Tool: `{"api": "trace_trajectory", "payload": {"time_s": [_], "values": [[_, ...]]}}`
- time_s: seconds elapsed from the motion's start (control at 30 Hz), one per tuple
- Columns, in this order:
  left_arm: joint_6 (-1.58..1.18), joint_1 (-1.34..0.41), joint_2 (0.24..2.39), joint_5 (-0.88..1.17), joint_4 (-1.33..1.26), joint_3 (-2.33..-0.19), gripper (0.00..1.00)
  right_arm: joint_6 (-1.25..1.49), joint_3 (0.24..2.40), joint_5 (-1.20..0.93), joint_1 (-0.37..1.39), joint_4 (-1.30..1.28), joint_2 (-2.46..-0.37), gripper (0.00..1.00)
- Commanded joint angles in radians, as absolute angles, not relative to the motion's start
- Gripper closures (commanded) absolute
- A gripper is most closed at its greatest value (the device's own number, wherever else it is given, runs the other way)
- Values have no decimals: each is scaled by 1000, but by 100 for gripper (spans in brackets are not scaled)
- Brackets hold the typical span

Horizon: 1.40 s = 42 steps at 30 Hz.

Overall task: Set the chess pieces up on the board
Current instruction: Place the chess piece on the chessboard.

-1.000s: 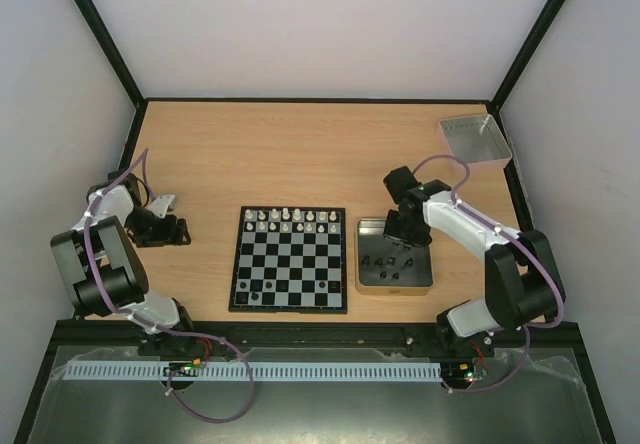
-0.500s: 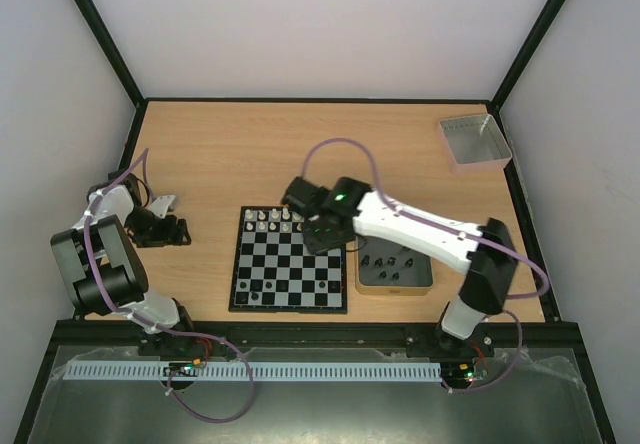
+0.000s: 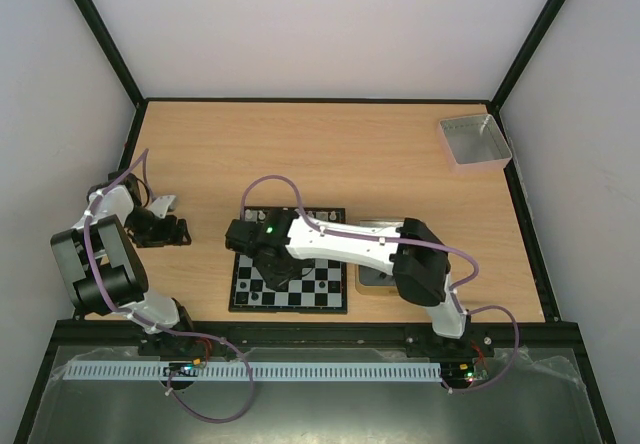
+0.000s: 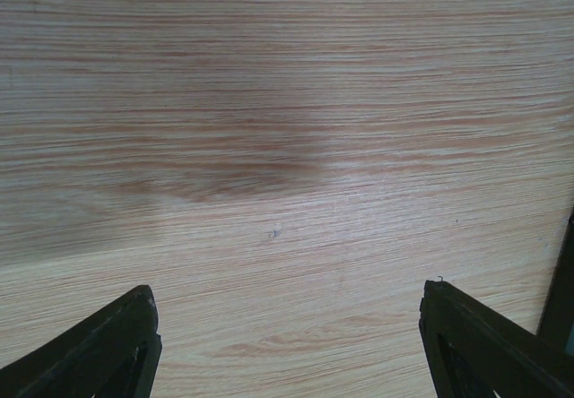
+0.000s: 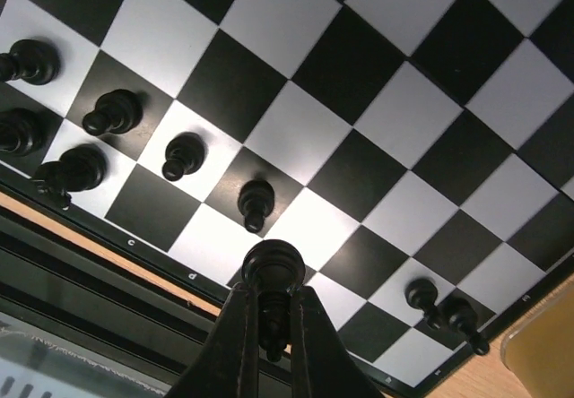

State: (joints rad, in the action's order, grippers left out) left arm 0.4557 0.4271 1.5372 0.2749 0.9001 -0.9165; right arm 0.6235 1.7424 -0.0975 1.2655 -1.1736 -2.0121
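The board (image 3: 322, 290) lies mid-table, and its chequered squares (image 5: 359, 102) fill the right wrist view. White chess pieces (image 3: 320, 215) stand along its far edge. Several black chess pieces (image 5: 256, 203) stand on squares near the near edge, two more at the right (image 5: 421, 295). My right arm reaches leftwards over the board. Its gripper (image 3: 255, 254) (image 5: 273, 304) is shut on a black chess piece (image 5: 273, 268) above the near edge squares. My left gripper (image 3: 176, 218) (image 4: 291, 313) is open over bare wood, left of the board, with nothing between its fingers.
A shallow metal tin (image 3: 372, 280) sits just right of the board, mostly hidden by my right arm. A grey square tray (image 3: 475, 141) stands at the far right corner. Black frame posts line the table's sides.
My right arm has swung from the tin leftwards across the board, its gripper shut throughout. The left arm has not moved.
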Motion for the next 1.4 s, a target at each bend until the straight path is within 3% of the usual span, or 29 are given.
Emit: {"api": "trace_trajectory", "payload": {"time_s": [0.0, 1.37], "values": [[453, 434, 1544, 273, 911, -911, 21, 585, 1804, -109, 1295, -1205, -2042, 98], [456, 444, 1526, 272, 905, -902, 17, 576, 1866, -148, 1347, -1134, -2193, 97]]}}
